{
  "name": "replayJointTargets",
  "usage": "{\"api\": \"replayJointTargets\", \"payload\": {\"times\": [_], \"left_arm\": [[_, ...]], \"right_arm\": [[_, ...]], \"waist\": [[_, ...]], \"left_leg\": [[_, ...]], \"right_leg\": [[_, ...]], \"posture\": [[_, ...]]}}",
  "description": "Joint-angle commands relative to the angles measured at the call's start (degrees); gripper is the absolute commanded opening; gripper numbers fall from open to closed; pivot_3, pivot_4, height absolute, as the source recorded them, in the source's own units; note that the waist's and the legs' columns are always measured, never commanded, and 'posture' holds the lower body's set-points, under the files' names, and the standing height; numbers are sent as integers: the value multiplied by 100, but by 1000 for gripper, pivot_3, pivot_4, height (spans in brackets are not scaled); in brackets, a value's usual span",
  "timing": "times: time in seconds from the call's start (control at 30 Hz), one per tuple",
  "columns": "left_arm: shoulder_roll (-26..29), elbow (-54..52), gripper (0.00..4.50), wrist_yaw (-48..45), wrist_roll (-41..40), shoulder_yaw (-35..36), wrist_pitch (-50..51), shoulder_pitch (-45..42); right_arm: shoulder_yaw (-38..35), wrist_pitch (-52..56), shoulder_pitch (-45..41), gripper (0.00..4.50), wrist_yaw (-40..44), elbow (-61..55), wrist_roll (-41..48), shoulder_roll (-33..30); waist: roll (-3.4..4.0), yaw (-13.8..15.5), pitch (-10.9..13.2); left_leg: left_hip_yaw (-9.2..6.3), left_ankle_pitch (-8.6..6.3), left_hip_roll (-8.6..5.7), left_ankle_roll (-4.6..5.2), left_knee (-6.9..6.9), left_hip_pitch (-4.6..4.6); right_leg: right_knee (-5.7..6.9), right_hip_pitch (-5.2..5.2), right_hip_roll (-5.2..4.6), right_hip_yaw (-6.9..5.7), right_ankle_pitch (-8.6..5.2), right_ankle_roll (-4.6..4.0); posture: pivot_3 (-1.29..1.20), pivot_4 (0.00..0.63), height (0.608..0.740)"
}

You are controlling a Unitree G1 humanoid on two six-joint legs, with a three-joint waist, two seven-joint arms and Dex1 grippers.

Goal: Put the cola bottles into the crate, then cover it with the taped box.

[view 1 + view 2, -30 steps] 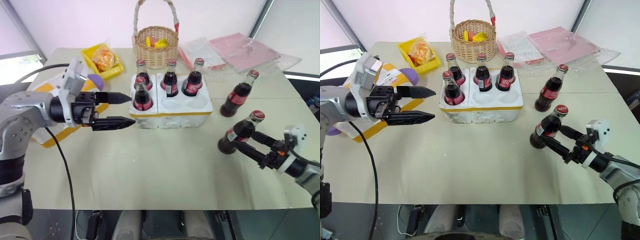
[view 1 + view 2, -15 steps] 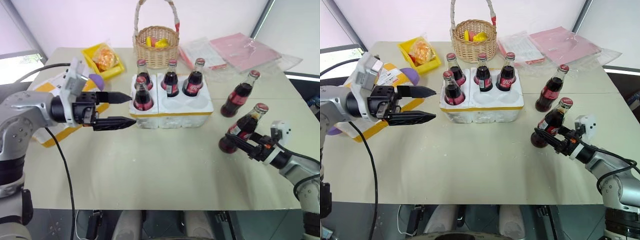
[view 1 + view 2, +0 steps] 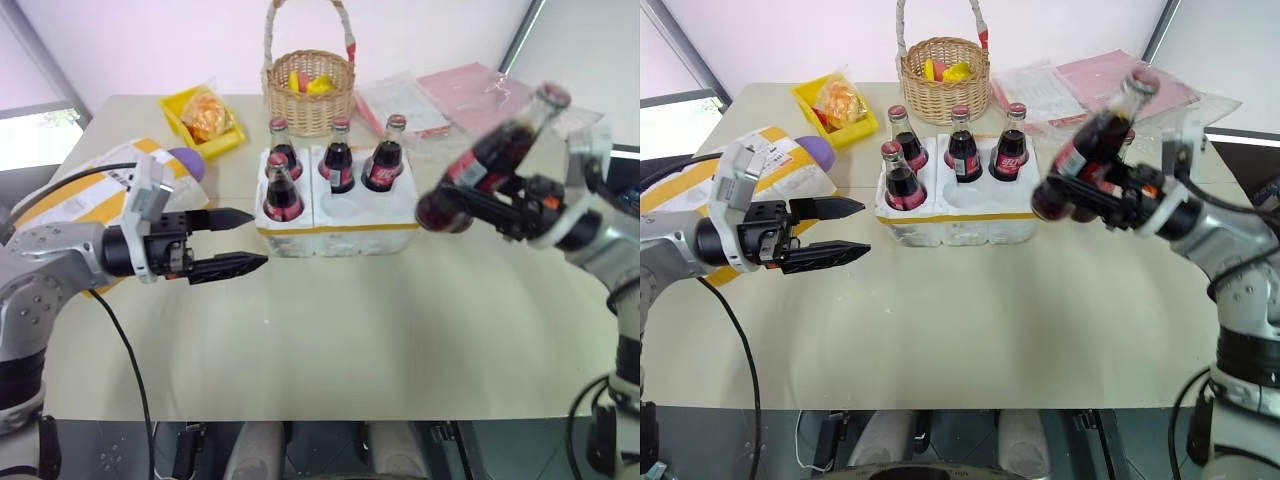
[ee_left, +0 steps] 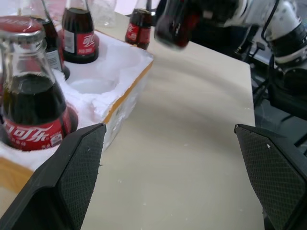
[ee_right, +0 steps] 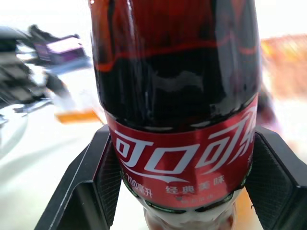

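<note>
At centre right of the head view, a cola bottle (image 3: 487, 166) is held tilted above the table (image 3: 330, 340), clamped at its label between the fingers of the right gripper (image 3: 478, 205). Toward the left of the frame, the left gripper (image 3: 228, 241) is seen with its jaws apart and nothing between them, pointing at the crate (image 3: 340, 215). Four capped bottles are seated in the crate; two front wells are seen vacant. At far left, the taped box (image 3: 70, 190) lies behind the left arm.

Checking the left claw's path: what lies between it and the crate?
Only bare tabletop separates the open left claw from the crate, seen in both eye views.
</note>
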Motion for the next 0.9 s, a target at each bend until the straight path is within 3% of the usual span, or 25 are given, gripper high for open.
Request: {"api": "replayJointTargets", "payload": {"times": [0.03,0.17,0.37,0.9], "left_arm": [[-65,-280,4500,290,-216,354,-52,101],[-117,-482,4500,558,-382,503,-47,250],[-84,-702,4500,846,-623,699,-39,449],[33,-779,4500,1164,-864,772,-120,520]], "right_arm": [[570,-249,-1000,2828,-78,409,-288,446],[1345,-805,-1779,2828,-15,1261,-1117,1098],[1849,-1629,-2292,2828,94,2610,-2052,1666],[2281,-2119,-2097,2828,624,3212,-2869,2275]], "waist": [[-2,-21,1],[-2,-58,2],[-2,-13,3],[-1,-72,3]], "left_leg": [[1,0,0,0,0,-1],[5,0,1,0,6,-2],[4,0,-3,0,-4,-10],[3,4,10,-6,-29,-3]], "right_leg": [[-3,0,0,0,1,-1],[-2,-4,1,3,9,-10],[-3,-13,3,2,19,9],[4,-27,20,3,21,10]], "posture": [[0,150,738],[0,150,738],[0,150,738],[0,150,738]]}}
